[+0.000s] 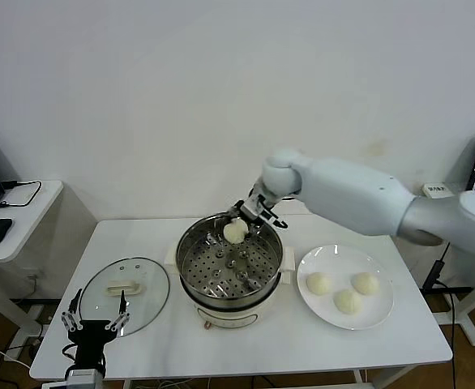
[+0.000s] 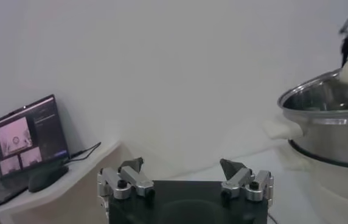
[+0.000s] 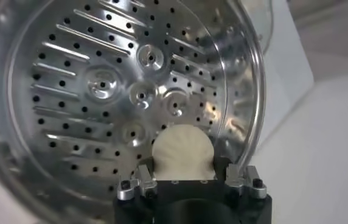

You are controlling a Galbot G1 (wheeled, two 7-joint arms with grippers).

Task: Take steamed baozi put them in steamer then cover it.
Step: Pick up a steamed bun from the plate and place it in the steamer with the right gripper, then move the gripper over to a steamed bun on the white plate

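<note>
The right gripper (image 1: 239, 220) is clamped on one smooth, creamy-white baozi (image 1: 234, 232), with the shiny perforated steel steamer (image 1: 190, 243) directly below it. Three more round baozi (image 1: 348, 301) sit on the flat white plate (image 1: 381, 312) off to its side. The left gripper (image 1: 96, 322), fingers spread wide and holding nothing, hangs just short of the round clear glass cover (image 1: 150, 298).

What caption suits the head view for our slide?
Right gripper holds a bun over the steamer; three buns wait on the plate.

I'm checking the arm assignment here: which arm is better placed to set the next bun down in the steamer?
The right. Its claw is shut on a baozi and hangs over the steamer. The left claw is open at the table's near edge, by the glass lid.
</note>
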